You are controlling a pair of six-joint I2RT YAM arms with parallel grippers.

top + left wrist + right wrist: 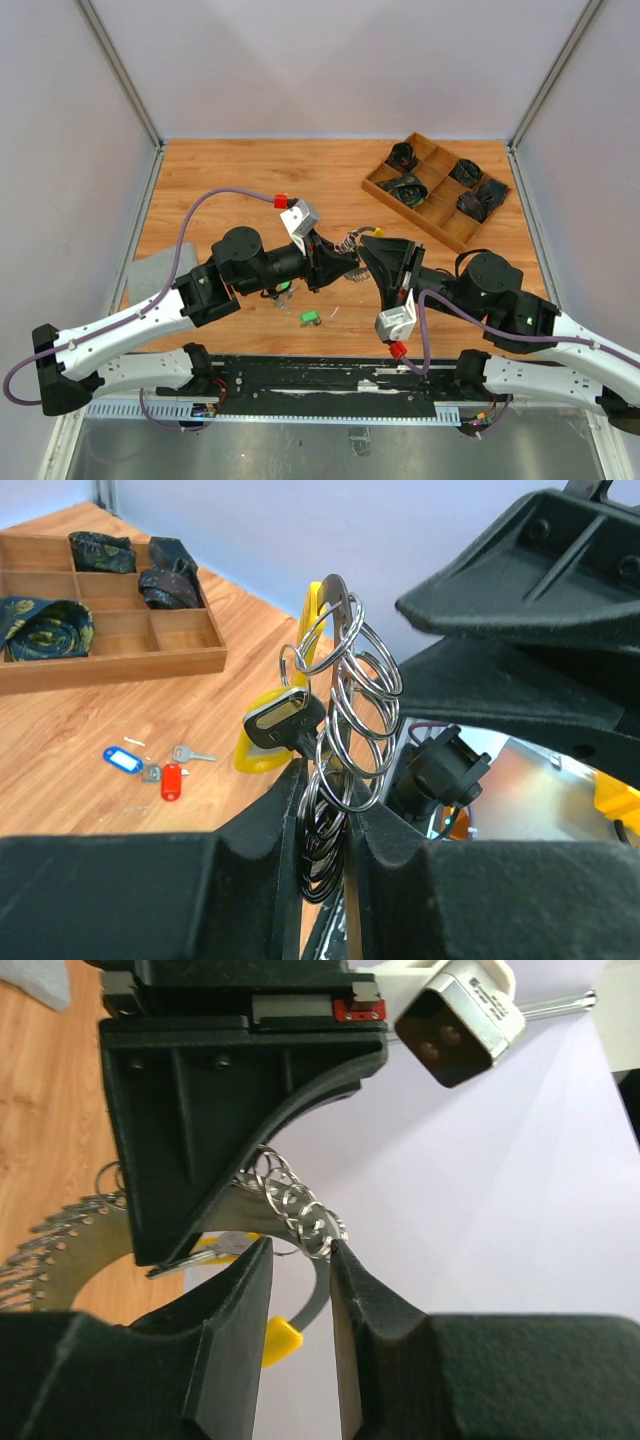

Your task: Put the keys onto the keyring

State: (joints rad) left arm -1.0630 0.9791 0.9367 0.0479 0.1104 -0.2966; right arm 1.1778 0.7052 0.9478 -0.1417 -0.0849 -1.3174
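The keyring (350, 695), a curved band strung with many small silver rings and a yellow piece, is held in mid-air, with my left gripper (325, 820) shut on its stack of rings. A key (285, 715) with a yellow tag hangs on it. My right gripper (300, 1245) faces it, jaws apart around the band's end; a small ring (318, 1232) touches one fingertip and the yellow tip (282, 1340) lies below. From above, both grippers (335, 262) (368, 255) meet at mid-table. Loose keys lie on the wood: blue tag (122, 758), red tag (171, 780), a bare silver key (192, 753), green tag (310, 318).
A wooden compartment tray (380, 185) holding dark rolled cloths stands at the back right, also in the left wrist view (110, 665). A grey cloth (150, 270) lies at the left edge. White walls enclose the table.
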